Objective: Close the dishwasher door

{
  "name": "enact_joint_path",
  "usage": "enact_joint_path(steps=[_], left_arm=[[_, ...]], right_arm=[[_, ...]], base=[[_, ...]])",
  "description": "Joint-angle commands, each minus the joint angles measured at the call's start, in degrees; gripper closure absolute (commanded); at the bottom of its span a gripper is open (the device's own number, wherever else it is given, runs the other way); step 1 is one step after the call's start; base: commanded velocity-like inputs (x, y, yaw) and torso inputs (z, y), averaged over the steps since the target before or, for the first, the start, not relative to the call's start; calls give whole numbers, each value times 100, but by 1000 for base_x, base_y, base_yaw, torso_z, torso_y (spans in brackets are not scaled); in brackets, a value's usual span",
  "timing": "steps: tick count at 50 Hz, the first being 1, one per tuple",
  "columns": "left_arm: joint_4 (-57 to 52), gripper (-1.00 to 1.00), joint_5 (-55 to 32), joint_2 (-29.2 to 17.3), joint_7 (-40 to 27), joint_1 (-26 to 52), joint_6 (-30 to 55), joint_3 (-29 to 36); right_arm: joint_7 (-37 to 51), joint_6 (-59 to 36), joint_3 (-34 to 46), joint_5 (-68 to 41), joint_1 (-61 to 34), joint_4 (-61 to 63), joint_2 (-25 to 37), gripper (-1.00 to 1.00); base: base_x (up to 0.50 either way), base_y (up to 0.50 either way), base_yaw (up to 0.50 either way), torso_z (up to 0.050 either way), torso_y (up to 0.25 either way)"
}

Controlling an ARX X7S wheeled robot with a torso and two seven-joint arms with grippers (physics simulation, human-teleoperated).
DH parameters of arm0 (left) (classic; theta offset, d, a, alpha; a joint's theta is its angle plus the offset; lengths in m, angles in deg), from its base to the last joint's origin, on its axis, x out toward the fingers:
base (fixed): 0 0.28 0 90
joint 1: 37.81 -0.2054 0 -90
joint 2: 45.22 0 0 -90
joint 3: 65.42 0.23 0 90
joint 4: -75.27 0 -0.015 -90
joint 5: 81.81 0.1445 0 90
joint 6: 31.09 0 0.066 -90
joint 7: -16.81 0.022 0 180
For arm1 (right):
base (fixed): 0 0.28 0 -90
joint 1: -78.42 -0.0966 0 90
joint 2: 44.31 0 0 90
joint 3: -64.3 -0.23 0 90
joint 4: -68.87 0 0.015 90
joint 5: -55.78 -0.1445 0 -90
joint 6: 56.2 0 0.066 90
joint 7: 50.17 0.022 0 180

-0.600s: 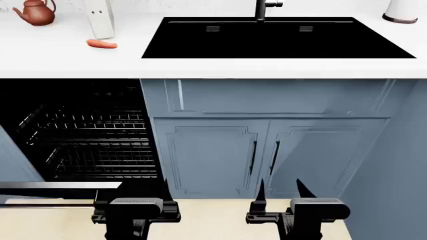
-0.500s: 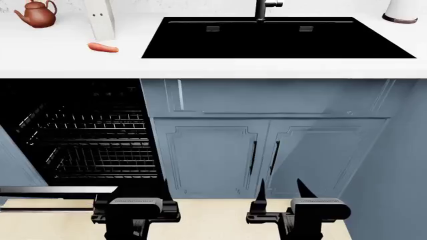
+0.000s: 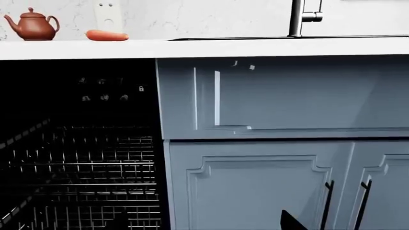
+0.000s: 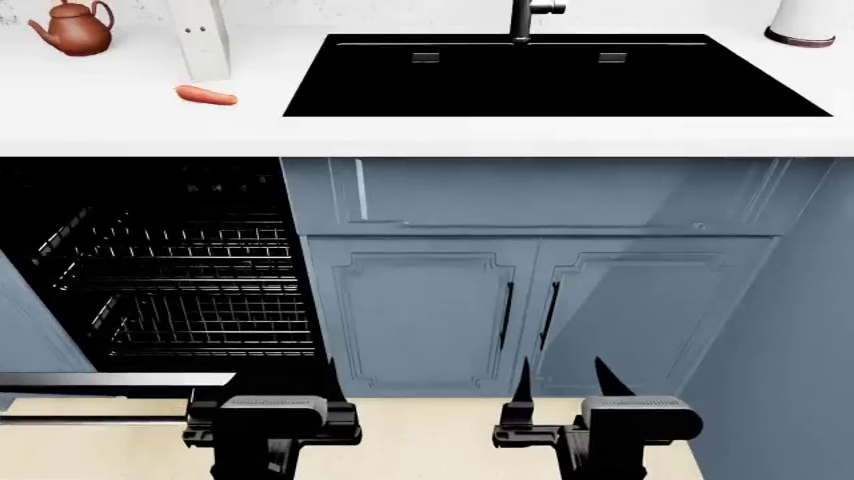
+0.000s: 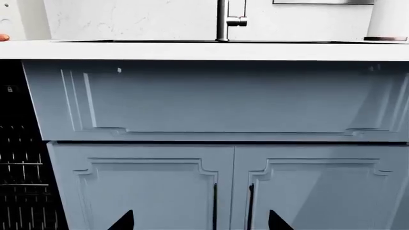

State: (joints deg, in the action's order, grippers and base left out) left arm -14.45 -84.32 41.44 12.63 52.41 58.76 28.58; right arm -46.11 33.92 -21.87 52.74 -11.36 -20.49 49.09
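Almost nothing has changed over the last half second: the glossy black dishwasher door (image 4: 114, 380), its silver strip catching light, still lies dropped open at eight o'clock, so closing it has not begun. My left tool (image 4: 272, 392) hangs just beside the door's edge, prongs apart and empty; my right tool (image 4: 561, 385) is likewise spread, holding nothing, before the blue-grey panelled cabinet doors (image 4: 427, 310). Thin wire racks (image 4: 187, 290) show inside the dark cavity.

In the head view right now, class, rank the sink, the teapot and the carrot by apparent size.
1. Sink, largest by far.
2. Teapot.
3. Carrot, smallest; it looks much smaller than the teapot.
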Motion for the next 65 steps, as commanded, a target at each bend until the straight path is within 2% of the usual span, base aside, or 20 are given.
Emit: enact_joint_path(steps=[1,65], left_arm=[[38,-100,-52,-105,-122,14,-27,140],[104,-100,-308,-437,-543,86,-22,569]], right_arm=[[107,28,128,-93,-8,-10,94,-100],[482,143,591,-354,-24,-29,444,-100]], base=[[0,0,0,0,0],[0,0,0,-48,0]])
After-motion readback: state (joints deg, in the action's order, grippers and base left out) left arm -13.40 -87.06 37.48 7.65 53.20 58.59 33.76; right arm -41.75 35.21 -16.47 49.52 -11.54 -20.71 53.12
